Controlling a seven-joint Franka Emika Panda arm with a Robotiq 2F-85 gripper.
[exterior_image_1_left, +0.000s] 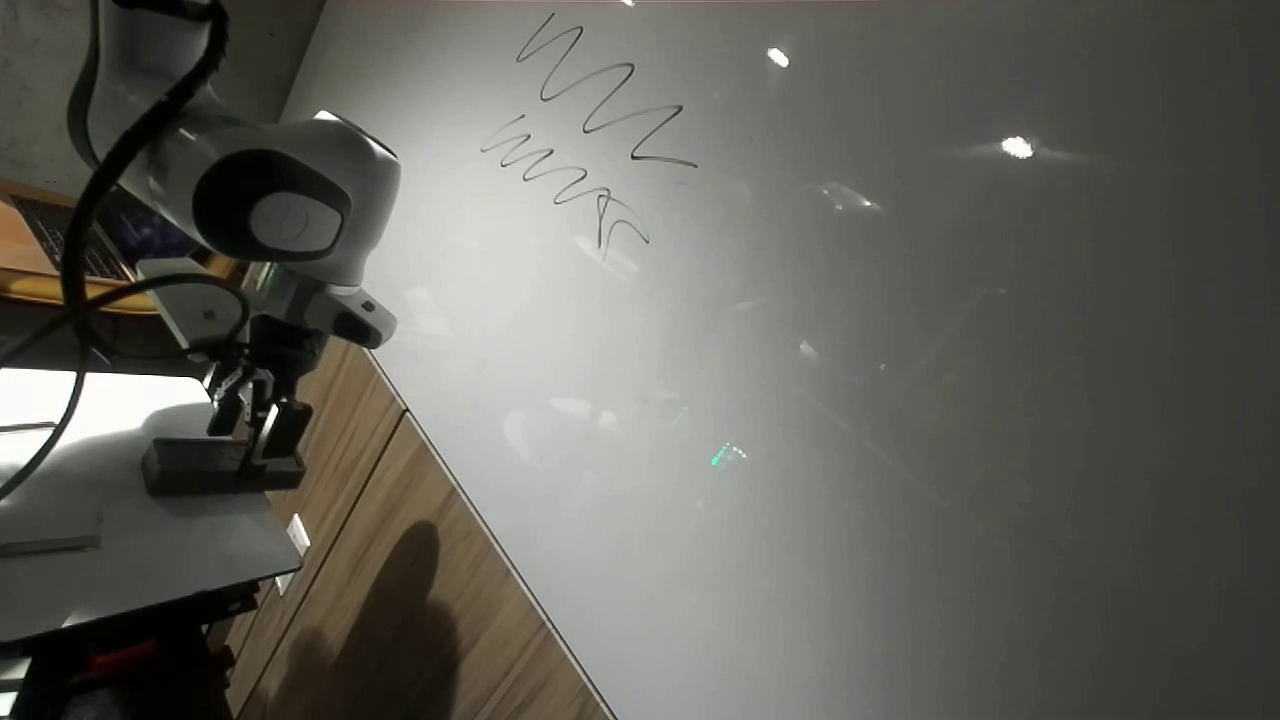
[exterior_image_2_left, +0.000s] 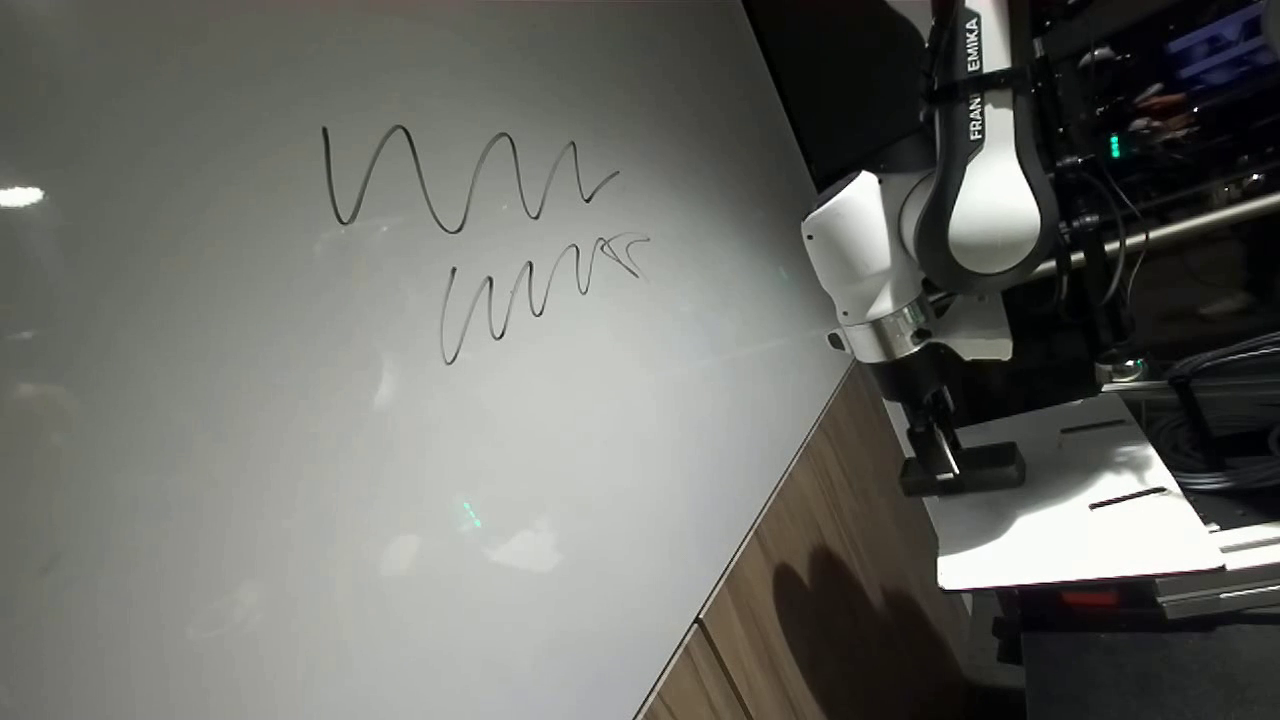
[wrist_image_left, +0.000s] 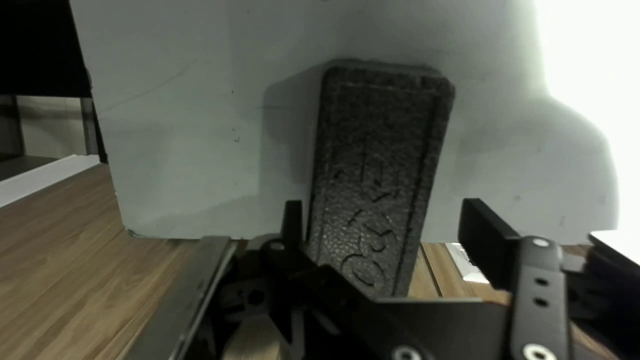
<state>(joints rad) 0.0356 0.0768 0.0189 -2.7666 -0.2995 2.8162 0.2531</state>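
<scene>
A robot gripper (wrist_image_left: 383, 217) stood astride a dark, oblong eraser (wrist_image_left: 382, 145) with lettering on its face, its jaws apart: in the wrist view one finger (wrist_image_left: 293, 222) was just beside a long side, whether touching could not be told, while the opposite finger (wrist_image_left: 485, 240) left a plain gap, so no firm grip showed. The eraser lay on a white tabletop (wrist_image_left: 190, 165), one end jutting past the edge. In both exterior views a large glossy whiteboard (exterior_image_2_left: 250, 480) with two black squiggles (exterior_image_2_left: 453, 231) filled much of the scene. The step in hand appeared to be grasping the eraser; the next move seemed to call for closing both fingers evenly onto its sides, without twisting it, before any lift.
</scene>
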